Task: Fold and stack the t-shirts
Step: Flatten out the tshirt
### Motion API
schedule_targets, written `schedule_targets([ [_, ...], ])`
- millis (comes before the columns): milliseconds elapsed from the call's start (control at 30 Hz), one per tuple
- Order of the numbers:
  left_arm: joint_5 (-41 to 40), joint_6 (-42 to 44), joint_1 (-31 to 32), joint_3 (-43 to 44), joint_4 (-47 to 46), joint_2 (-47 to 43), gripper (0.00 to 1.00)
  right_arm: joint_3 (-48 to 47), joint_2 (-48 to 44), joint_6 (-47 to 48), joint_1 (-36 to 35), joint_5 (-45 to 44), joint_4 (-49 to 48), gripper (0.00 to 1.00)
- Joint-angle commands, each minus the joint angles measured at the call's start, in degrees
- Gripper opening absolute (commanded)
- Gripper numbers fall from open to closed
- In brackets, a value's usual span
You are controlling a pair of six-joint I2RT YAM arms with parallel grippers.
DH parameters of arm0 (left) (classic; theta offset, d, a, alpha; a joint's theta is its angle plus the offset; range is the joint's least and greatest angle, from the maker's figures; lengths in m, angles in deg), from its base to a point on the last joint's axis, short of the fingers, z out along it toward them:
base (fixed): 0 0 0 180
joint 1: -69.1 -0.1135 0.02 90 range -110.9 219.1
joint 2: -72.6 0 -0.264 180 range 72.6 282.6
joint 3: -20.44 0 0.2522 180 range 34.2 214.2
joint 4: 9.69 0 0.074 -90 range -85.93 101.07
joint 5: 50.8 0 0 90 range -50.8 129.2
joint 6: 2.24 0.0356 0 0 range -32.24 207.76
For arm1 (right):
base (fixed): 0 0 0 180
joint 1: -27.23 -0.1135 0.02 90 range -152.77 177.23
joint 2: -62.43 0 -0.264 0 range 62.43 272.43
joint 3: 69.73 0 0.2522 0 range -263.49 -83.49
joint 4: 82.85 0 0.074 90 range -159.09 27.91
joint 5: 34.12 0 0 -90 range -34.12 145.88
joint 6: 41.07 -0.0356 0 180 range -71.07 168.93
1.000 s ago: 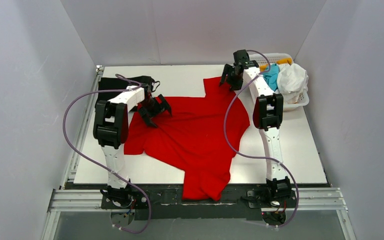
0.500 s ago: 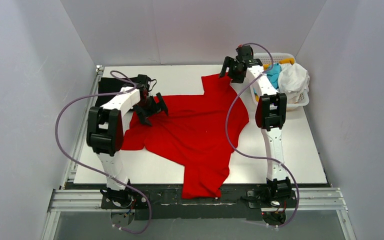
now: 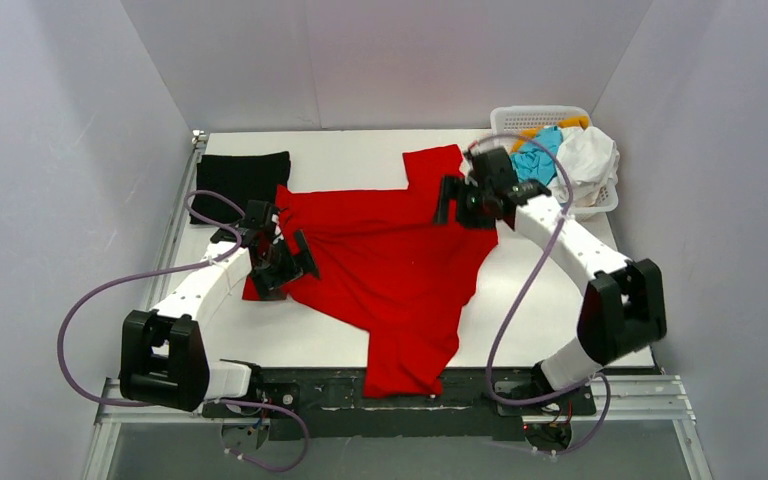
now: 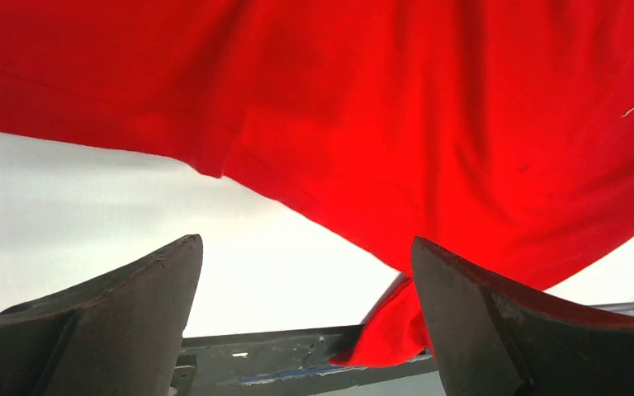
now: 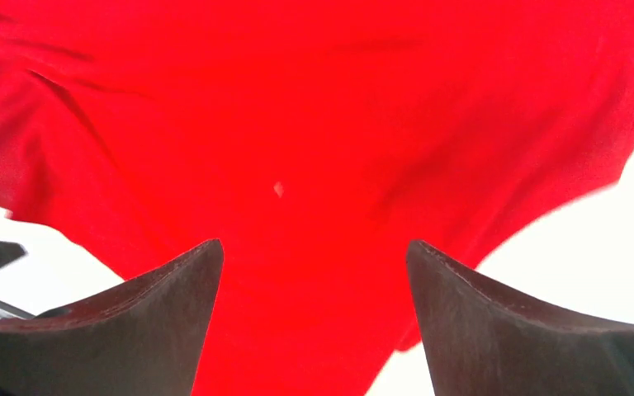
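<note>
A large bright red t-shirt [image 3: 390, 260] lies spread and rumpled across the white table, one end hanging over the near edge. It fills the left wrist view [image 4: 380, 107] and the right wrist view [image 5: 314, 148]. My left gripper [image 3: 282, 268] is open and empty above the shirt's left edge. My right gripper [image 3: 465, 205] is open and empty above the shirt's far right part. A black folded t-shirt [image 3: 242, 178] lies at the far left. Cyan [image 3: 538, 160], white [image 3: 585, 160] and orange [image 3: 570, 123] shirts sit in the basket.
A white plastic lattice basket [image 3: 535, 115] stands at the far right corner of the table [image 3: 580, 320]. Grey walls close in the table on three sides. A dark metal rail [image 3: 320, 392] runs along the near edge, seen also in the left wrist view [image 4: 281, 363].
Both arms have swung back toward the near side. The left gripper moved down and left over the shirt's left edge. The right gripper moved from the far sleeve to above the shirt's right part.
</note>
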Motion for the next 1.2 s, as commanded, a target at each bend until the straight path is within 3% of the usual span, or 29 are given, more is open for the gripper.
schedule_targets([
  [0, 3.5, 0.2, -0.4, -1.4, 0.7, 0.7, 0.98, 18.9, -10.1, -11.0, 0.6, -0.5, -6.2, 0.90],
  [200, 7.1, -1.8, -0.3, -3.6, -4.8, 2.3, 0.98, 32.3, -20.6, -14.0, 0.6, 0.0, -13.2, 0.92],
  [400, 7.2, -1.9, -0.4, -3.6, -4.6, 3.3, 0.98, 33.5, -16.2, -15.1, 0.6, 4.5, -19.3, 0.92],
  [1167, 4.0, -1.6, -0.3, -3.0, -3.3, 3.7, 0.98, 36.9, -8.9, -18.8, 0.6, 3.3, -19.5, 0.92],
])
